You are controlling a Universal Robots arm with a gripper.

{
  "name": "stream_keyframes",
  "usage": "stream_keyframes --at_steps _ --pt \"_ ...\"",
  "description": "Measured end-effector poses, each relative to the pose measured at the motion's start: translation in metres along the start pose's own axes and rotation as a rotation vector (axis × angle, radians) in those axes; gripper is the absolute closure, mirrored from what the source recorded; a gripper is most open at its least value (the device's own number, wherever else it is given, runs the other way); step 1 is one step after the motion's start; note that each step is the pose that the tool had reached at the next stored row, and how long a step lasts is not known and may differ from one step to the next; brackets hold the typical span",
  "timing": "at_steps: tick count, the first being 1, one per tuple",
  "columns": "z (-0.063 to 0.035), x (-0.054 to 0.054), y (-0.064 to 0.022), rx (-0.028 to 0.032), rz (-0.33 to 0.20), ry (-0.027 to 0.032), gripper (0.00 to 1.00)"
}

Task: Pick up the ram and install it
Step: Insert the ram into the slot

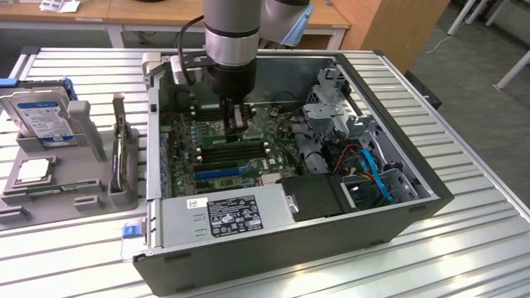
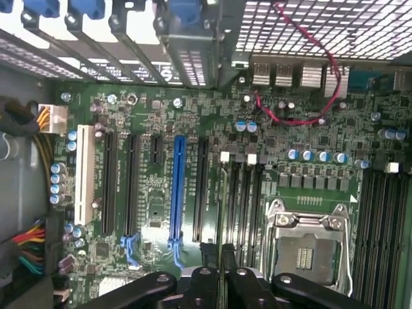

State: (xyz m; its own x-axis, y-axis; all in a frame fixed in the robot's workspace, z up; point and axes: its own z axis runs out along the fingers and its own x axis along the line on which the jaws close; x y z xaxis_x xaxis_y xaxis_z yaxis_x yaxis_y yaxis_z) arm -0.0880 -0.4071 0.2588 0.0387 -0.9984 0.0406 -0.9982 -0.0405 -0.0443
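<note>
Your hand (image 1: 238, 126) is clenched on the ram (image 2: 222, 219), edge-down inside the PC case (image 1: 331, 248), just over the black memory slots (image 2: 248, 206). Its long axis runs parallel to them, beside the CPU socket (image 2: 308, 248). Can't tell if it's touching a slot.

An open case (image 1: 331, 248) is seen lying on its side on a slatted metal table (image 1: 472, 248). Inside, a green motherboard (image 1: 186, 133) is laid bare, and a labelled power supply (image 1: 223, 214) is set along the near wall. Blue cables (image 1: 377, 177) are bundled toward the exterior view's right. Over on the exterior view's left, a hard drive (image 1: 41, 118) is stood upright in a grey holder (image 1: 87, 127), with a square chip (image 1: 33, 169) laid flat nearer the camera. Up close, a blue slot (image 2: 177, 190) is flanked by black ones, a white slot (image 2: 84, 174) is set farther out, a processor socket (image 2: 308, 248) is framed in metal, and a red wire (image 2: 328, 55) is looped over the board.
</note>
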Motion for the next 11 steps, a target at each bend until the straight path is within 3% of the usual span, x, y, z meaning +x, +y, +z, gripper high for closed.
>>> stream_keyframes --at_steps 5,11 --pt "0.0013 -0.002 0.0007 0.0 0.003 0.0 0.87" --pt "0.012 -0.003 0.0011 0.0 0.003 0.0 0.87"
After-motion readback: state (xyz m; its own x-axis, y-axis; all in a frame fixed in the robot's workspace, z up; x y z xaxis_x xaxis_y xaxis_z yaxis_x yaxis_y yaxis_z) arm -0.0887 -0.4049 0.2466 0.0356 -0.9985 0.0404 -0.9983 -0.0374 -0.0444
